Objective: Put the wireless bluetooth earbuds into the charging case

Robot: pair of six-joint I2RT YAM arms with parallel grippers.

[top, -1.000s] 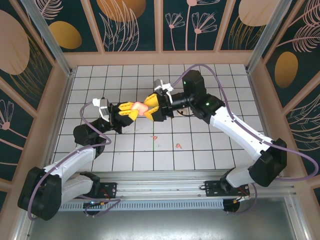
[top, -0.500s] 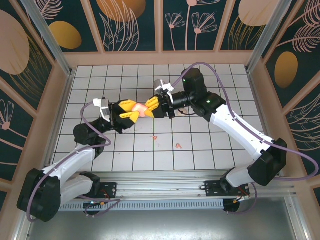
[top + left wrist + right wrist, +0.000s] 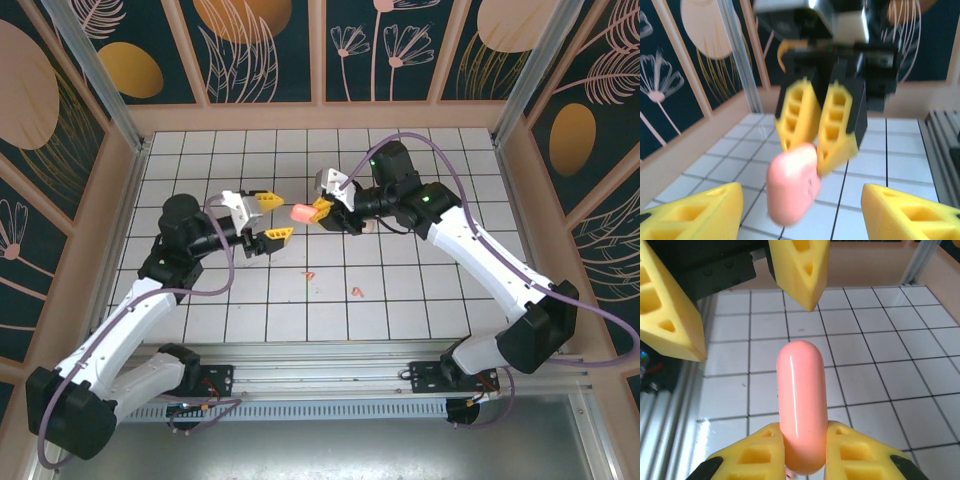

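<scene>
The charging case (image 3: pixel 300 212) is a glossy pink capsule, closed, held in the air above the tiles. My right gripper (image 3: pixel 318 210) is shut on one end of it; in the right wrist view the case (image 3: pixel 800 390) sticks out from between the yellow fingers (image 3: pixel 755 457). My left gripper (image 3: pixel 277 217) stands open just left of the case, not touching it. In the left wrist view the case (image 3: pixel 792 185) hangs between and beyond my open left gripper (image 3: pixel 801 200). The earbuds (image 3: pixel 357 292) are tiny reddish pieces lying together on the tiles, nearer the arm bases.
A tiny red-orange speck (image 3: pixel 310 273) lies on the white tiled floor (image 3: pixel 420 300). Wooden walls (image 3: pixel 125 200) fence the floor on three sides. The left gripper's fingers (image 3: pixel 667 315) loom close ahead in the right wrist view.
The left gripper has let go of the case and opened. The right gripper has shut on the case and now holds it alone.
</scene>
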